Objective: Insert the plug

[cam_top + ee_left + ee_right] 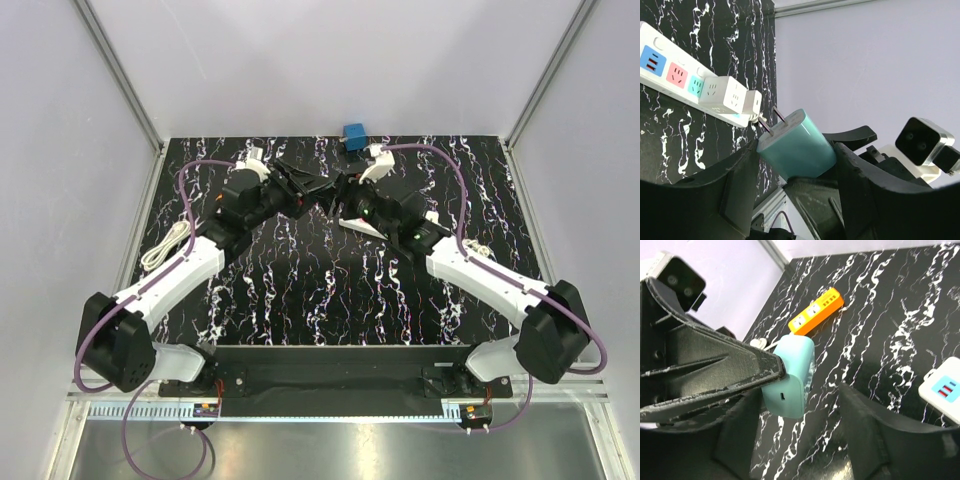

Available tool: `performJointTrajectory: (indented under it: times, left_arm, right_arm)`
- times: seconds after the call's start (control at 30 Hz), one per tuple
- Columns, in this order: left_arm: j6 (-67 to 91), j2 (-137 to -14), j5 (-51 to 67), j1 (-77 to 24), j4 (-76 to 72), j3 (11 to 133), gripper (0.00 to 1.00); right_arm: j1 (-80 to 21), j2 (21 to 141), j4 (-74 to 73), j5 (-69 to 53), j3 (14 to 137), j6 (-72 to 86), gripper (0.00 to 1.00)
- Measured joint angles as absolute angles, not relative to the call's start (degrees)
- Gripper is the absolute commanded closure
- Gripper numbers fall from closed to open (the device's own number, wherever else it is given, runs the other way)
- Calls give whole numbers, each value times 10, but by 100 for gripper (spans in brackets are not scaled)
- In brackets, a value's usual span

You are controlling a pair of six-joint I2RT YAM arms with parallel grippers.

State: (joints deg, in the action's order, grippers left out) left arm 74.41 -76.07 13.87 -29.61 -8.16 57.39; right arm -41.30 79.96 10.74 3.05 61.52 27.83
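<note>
Plug (797,145), teal with two flat prongs, sits clamped between the left jaws. In the left wrist view its prongs point to 11 o'clock, toward a white power strip (667,47) lying apart from it on the black marbled bench (670,145). A white adapter (722,94) occupies one socket near the strip's end. The right jaws stand open to either side of the plug. In the right wrist view one finger (880,440) is clear of it at 4 o'clock; whether the other touches the casing is hard to tell. An orange power strip (817,310) lies on the bench at 1 o'clock from the plug. From above, the left arm (170,275) and right arm (490,280) meet toward 12 o'clock of the bench, near a small blue block (354,133). A coiled white cable (165,245) lies at 9 o'clock.
</note>
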Motion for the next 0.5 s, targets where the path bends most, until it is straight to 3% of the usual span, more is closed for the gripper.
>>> performJointTrajectory:
  times: [0.13,0.3,0.33,0.37,0.4,0.43,0.5]
  left_arm:
    - [746,-759,128,-296,-88,571,100]
    - [745,-759,114,-293,-86,565,83]
    - [744,-759,111,-293,-84,564,71]
    - [743,-759,110,-293,-84,562,64]
    - [743,-758,108,-293,-83,560,55]
    - [744,-759,108,-293,-84,558,40]
    - [740,-759,107,-292,-84,556,24]
  right_arm:
    - [-419,816,107,41,633,272,49]
    - [-428,832,103,51,645,269,75]
    - [-430,834,103,54,645,266,93]
    - [-430,835,103,55,645,261,100]
    - [-431,837,102,55,645,259,100]
    - [-432,839,102,59,645,260,100]
    - [-434,840,102,61,645,259,100]
